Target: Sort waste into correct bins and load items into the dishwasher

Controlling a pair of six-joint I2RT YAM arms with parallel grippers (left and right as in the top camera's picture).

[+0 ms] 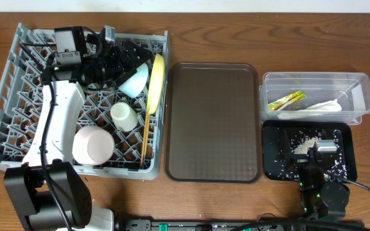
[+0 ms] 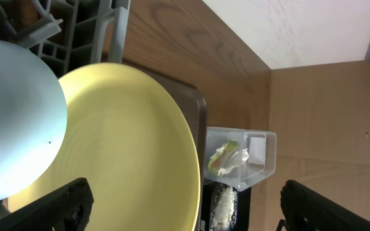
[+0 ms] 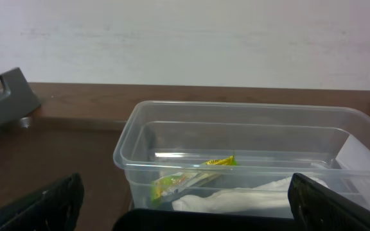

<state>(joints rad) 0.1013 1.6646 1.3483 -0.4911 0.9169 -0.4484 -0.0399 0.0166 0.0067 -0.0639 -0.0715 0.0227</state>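
The grey dishwasher rack [image 1: 11, 138] holds the yellow plate [image 1: 157, 80] on edge, the light blue bowl [image 1: 135, 81], the cream cup [image 1: 123, 114] and the chopsticks [image 1: 145, 136]. My left gripper [image 1: 132, 58] hovers open over the plate and bowl. In the left wrist view the plate [image 2: 121, 147] and bowl [image 2: 11, 128] fill the left half, and the gripper [image 2: 191, 208] grips nothing. The clear tub [image 1: 358, 96] holds the green-and-yellow packet [image 1: 286, 101] and white wrapper [image 1: 320, 106]. Rice crumbs [image 1: 302, 146] lie in the black tray [image 1: 275, 160]. My right gripper [image 3: 185, 205] is open above that tray, facing the tub [image 3: 133, 147].
The dark brown serving tray [image 1: 212, 122] lies flat between the rack and the bins. A larger whitish round vessel [image 1: 93, 144] sits in the rack beside my left arm [image 1: 60, 122]. My right arm reaches in from the front edge, in front of the black tray.
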